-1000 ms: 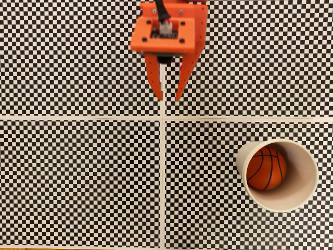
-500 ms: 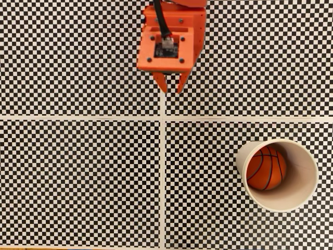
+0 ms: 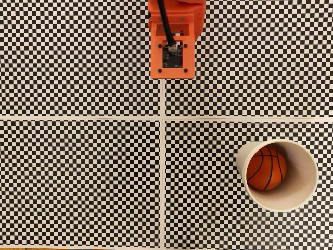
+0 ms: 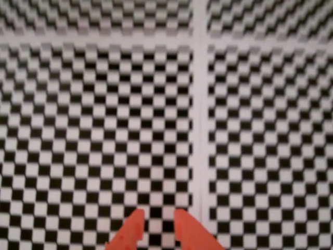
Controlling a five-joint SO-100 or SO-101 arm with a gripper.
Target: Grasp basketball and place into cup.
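Arm pulling back toward 12 o'clock, its fingers now tucked beneath the body in the fixed view.
The tool (image 4: 156,221) is hanging nearly closed and empty; the basketball (image 3: 266,168) is sitting inside the cup (image 3: 304,190) at 4 o'clock on the checkered counter (image 3: 78,177), so placing looks done and only parking is remaining.

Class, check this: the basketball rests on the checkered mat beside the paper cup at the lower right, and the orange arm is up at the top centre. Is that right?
Not quite. In the fixed view the basketball sits inside the cup, not beside it on the mat. The rest holds: the cup is at the lower right, and the orange arm is at the top centre.
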